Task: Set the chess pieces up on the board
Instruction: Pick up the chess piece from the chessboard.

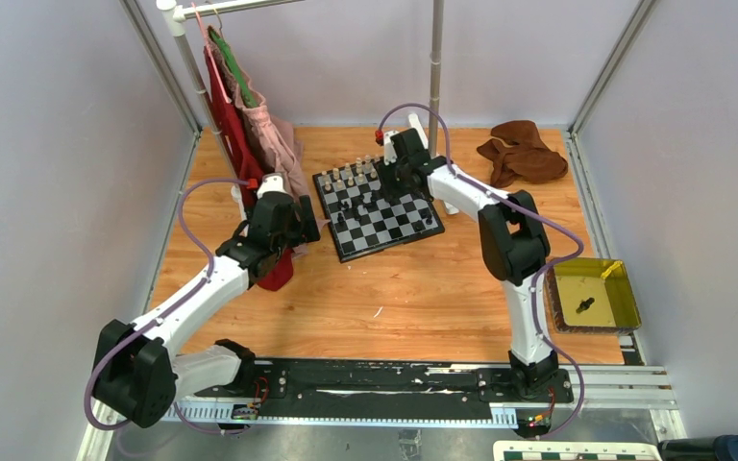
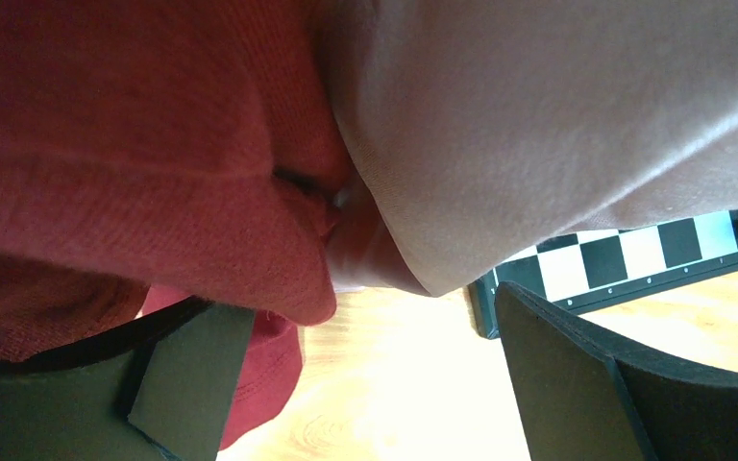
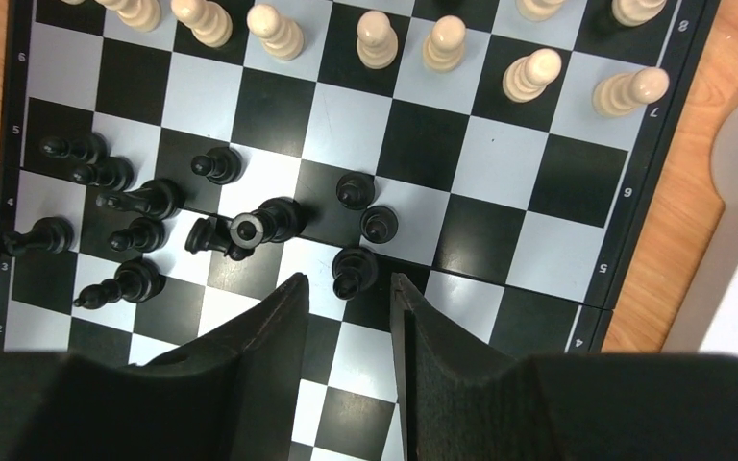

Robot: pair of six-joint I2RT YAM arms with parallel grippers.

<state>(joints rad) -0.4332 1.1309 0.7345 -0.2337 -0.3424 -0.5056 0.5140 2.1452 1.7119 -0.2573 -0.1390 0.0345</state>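
Observation:
The board [image 1: 396,224] lies at the table's middle back; it also fills the right wrist view [image 3: 500,173]. Cream chess pieces [image 3: 442,43] stand in rows along its far edge. Black chess pieces [image 3: 144,202] crowd together on the left squares, most of them standing upright. My right gripper [image 3: 348,280] hovers over the board, open and empty, with a black pawn [image 3: 354,272] standing just beyond its tips. My left gripper [image 2: 375,307] is wide open and empty beside the board's near-left corner [image 2: 634,259], under hanging cloth.
Red [image 1: 235,144] and pink [image 1: 274,139] garments hang from a rack at the back left and drape over my left gripper. A brown cloth [image 1: 524,154] lies at the back right. A yellow tray [image 1: 625,288] at the right holds a black piece [image 1: 584,305].

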